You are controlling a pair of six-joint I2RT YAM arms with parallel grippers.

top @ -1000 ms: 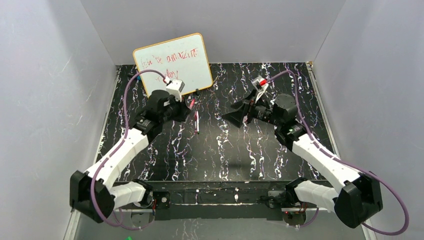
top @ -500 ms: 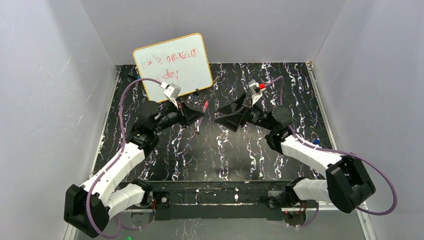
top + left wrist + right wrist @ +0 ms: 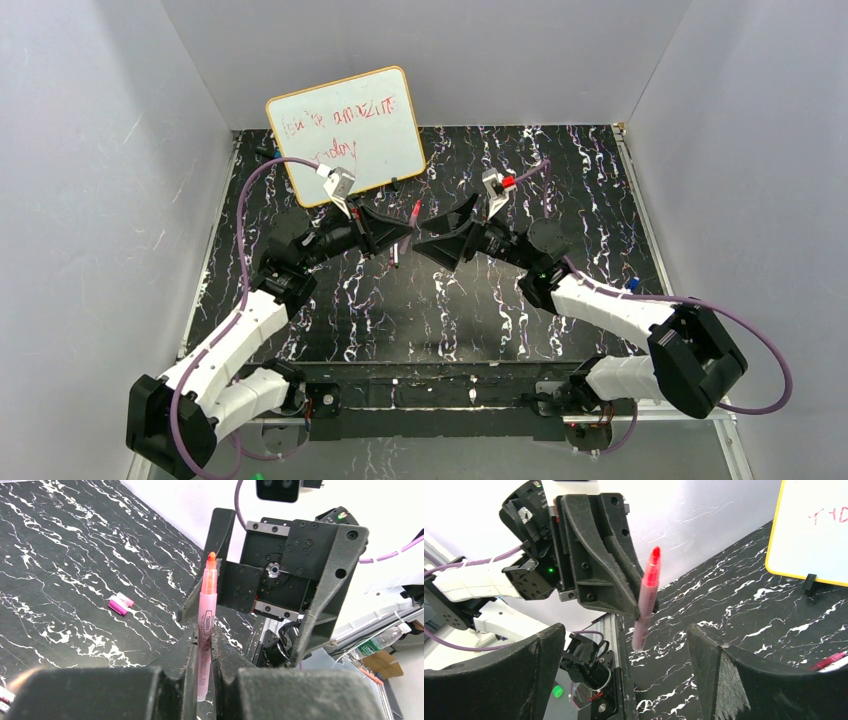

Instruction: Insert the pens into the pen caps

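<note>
On your left, the left arm (image 3: 235, 335) reaches up the bench (image 3: 480, 320) toward the middle, in front of the whiteboard (image 3: 347, 125) that leans at the back with red scribble on it. Your left jaws are clamped tight on the pink-red pen (image 3: 206, 615). They pinch its lower barrel, so most of the body and the bare orange-red tip stick out past the fingers (image 3: 175, 665), well off the bench. From the left wrist you can see the two pen caps (image 3: 120, 604), small magenta pieces lying together on the black marbled surface to the left of the held pen, with nothing gripping them. Just below the left jaws in the overhead view lies the second pen (image 3: 394, 256), flat on the bench and pointing roughly front to back. Moving right, the held pen stands crosswise in front of the mouth of your right jaws, which stand spread wide and hold nothing. From the right wrist the pen shows between the two parted fingers (image 3: 734, 680), tilted a little and touching neither. The right arm (image 3: 610, 305) stretches in from the right side of the bench
</note>
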